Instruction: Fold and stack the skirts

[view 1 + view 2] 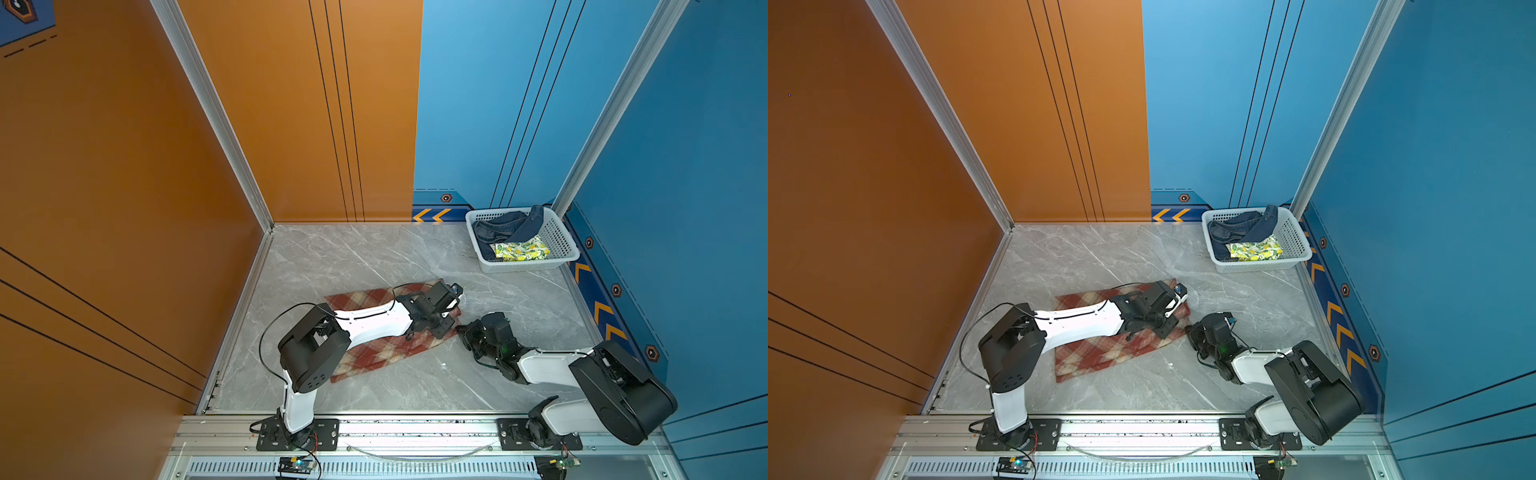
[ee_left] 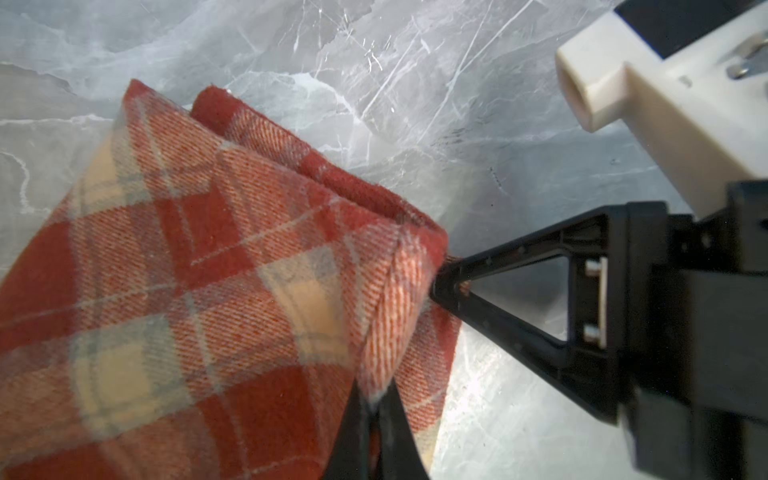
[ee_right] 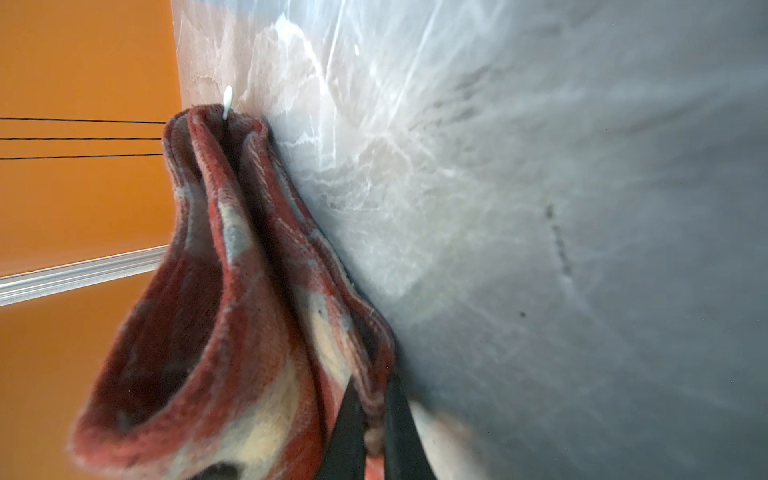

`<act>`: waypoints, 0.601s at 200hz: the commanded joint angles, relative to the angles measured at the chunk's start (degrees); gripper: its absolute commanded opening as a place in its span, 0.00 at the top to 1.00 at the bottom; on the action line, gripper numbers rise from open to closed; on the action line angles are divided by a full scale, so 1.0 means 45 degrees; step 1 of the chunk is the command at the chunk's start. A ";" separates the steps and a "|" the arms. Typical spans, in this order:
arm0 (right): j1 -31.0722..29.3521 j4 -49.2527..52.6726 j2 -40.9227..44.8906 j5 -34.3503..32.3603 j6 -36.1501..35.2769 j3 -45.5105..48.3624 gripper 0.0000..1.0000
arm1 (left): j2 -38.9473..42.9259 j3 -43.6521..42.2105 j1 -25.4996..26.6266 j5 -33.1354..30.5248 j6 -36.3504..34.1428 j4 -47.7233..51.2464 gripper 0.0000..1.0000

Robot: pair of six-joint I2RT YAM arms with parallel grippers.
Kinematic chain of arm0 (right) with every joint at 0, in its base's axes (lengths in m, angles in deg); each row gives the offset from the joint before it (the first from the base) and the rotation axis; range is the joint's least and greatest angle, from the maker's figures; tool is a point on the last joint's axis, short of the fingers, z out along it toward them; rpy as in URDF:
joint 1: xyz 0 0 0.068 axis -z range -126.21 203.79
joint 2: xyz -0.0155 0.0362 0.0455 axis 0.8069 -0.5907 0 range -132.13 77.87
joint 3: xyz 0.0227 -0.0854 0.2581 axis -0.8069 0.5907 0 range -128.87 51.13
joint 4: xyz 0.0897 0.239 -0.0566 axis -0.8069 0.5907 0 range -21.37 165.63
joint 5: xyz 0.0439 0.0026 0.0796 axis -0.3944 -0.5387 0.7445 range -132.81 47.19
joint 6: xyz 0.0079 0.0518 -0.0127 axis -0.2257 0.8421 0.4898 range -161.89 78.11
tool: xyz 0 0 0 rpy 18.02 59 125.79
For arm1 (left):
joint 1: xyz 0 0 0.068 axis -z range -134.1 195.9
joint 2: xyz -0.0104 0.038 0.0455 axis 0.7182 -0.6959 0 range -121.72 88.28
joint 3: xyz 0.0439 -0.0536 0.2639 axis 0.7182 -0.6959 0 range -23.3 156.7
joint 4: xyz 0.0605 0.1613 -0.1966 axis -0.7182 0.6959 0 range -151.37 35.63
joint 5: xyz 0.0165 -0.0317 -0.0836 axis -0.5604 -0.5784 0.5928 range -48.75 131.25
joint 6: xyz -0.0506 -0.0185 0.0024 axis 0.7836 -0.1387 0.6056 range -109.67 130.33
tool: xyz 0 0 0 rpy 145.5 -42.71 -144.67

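- Three skirts are in play. Furthest left, in the lower middle of both top views, the plaid skirt [image 1: 374, 353] lies folded in layers on the marble table [image 1: 332, 257], partly hidden under the left arm [image 1: 374, 324].
- It looks like thick, soft woven cloth. I judge it light enough for a pinch but limp, so the layers are likely to sag and slide apart unless they are caught together.
- At the skirt's right-hand end, the left gripper [image 2: 376, 409] is clamped tight on a corner of the fold. The left wrist view shows cloth bunched between its fingers.
- Just right of that, the right gripper [image 3: 370, 415] is also pinched closed, on the neighbouring corner of the same end. Layers gape open beyond the pinch, and I cannot tell whether it holds every one.
- The best hold, I judge, is these two corners of one short edge, kept taut between the grippers so the cloth turns over flat.
- At the right, in the table's far corner, the white basket [image 1: 528, 266] holds the crumpled denim skirt [image 1: 498, 226]. That one is probably heavier and stiffer.
- The lemon skirt [image 1: 521, 249] lies at the front of the basket, against the denim skirt. It looks thin and is likely to slip.
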 commanded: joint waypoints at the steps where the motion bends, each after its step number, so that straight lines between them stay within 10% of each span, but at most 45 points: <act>1: 0.0193 -0.0151 0.0379 -0.0509 0.0035 0.0091 0.91 | 0.0262 -0.0251 0.0068 0.0662 0.0202 0.0442 1.00; 51: 0.0489 0.0883 0.1561 -0.0637 -0.0377 0.0106 0.69 | -0.0706 0.0372 0.0274 0.1553 0.0462 0.0640 0.99; 120: 0.1169 0.4119 0.4240 -0.0670 -0.1524 0.0048 0.33 | -0.0542 0.0436 0.0161 0.2663 0.0790 0.0173 0.44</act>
